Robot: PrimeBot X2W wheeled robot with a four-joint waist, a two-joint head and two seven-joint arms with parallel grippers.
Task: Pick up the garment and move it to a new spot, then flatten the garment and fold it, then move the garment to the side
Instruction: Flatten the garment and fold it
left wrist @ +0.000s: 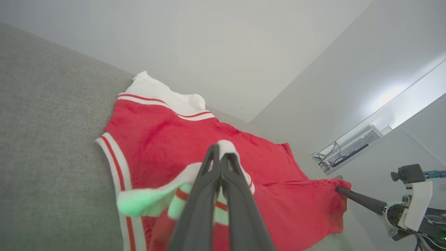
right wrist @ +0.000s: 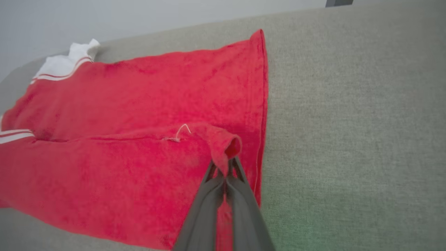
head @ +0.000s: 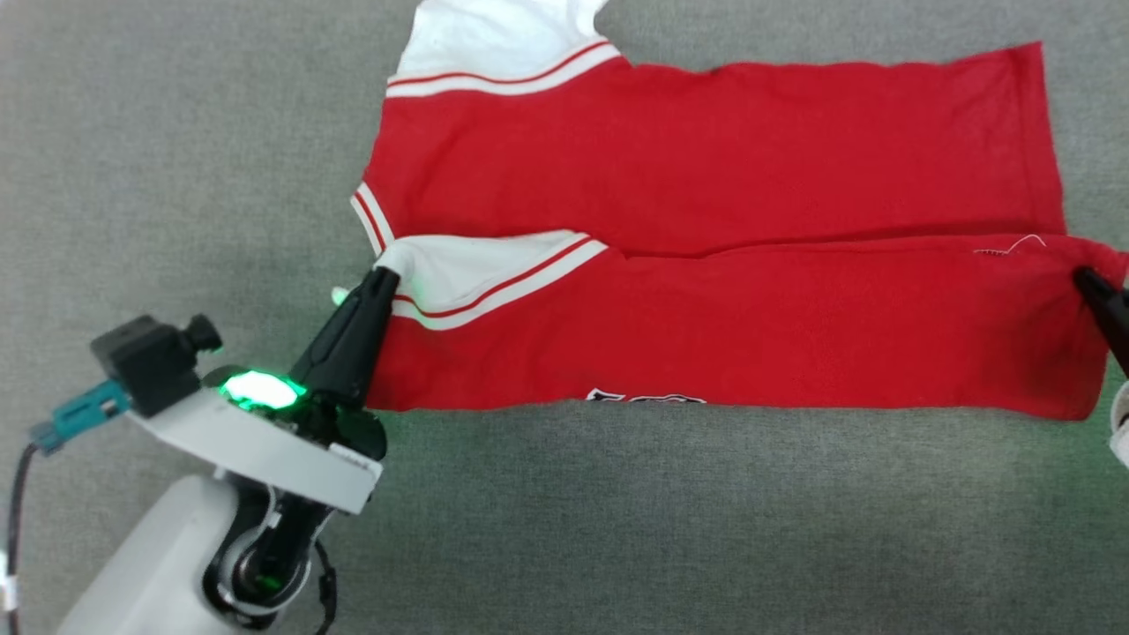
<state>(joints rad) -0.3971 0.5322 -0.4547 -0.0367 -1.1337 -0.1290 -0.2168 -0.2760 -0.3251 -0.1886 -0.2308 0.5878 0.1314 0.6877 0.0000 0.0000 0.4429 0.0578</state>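
The garment [head: 706, 168], a red jersey with white striped trim, lies spread across the grey table with its near half folded over toward the middle. My left gripper [head: 381, 275] is shut on the white trimmed corner of that folded flap at the left end. In the left wrist view the left gripper [left wrist: 220, 150] pinches white cloth of the garment [left wrist: 167, 139]. My right gripper [head: 1083, 278] is shut on the flap's red hem corner at the right end. The right wrist view shows the right gripper [right wrist: 223, 167] holding a bunched red fold of the garment [right wrist: 139, 97].
The grey cloth-covered table [head: 617, 529] stretches on all sides of the jersey. Pale walls [left wrist: 244, 42] rise behind the table's far edge. A shelf with cables [left wrist: 348, 148] sits by the wall at the right in the left wrist view.
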